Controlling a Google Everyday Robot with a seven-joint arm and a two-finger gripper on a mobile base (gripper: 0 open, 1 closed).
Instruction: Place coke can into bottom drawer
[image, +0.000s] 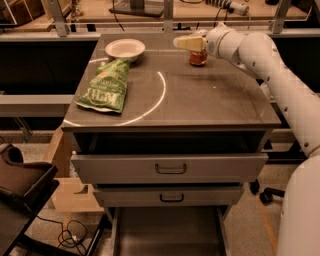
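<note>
Single camera view, looking down on the cabinet from the front. The coke can (198, 58) stands upright at the back right of the bench (215, 102), its long axis vertical and its silver top facing up, largely covered from this angle. The pincer (181, 43) lies in front of the can, hiding its upper part. Its own axis runs roughly level and points left, across the can's axis, not along it. Whether the pincer is spread or closed cannot be told from this view, but it has no hold on the can yet. The robot's 1 arm (280, 85) comes in from the right side of the bench.

The bottom drawer (170, 235) is pulled open at the foot of the cabinet, dark floor bare, well below and in front of the can. The 2 upper drawers (170, 169) sit between bench top and tray.

A white bowl (125, 49) at the back left and a green chip bag (106, 87) in front of it lie well apart from the can.

Judged step: securing the can. The coming move turns on the pincer meeting the can's upright sides.
</note>
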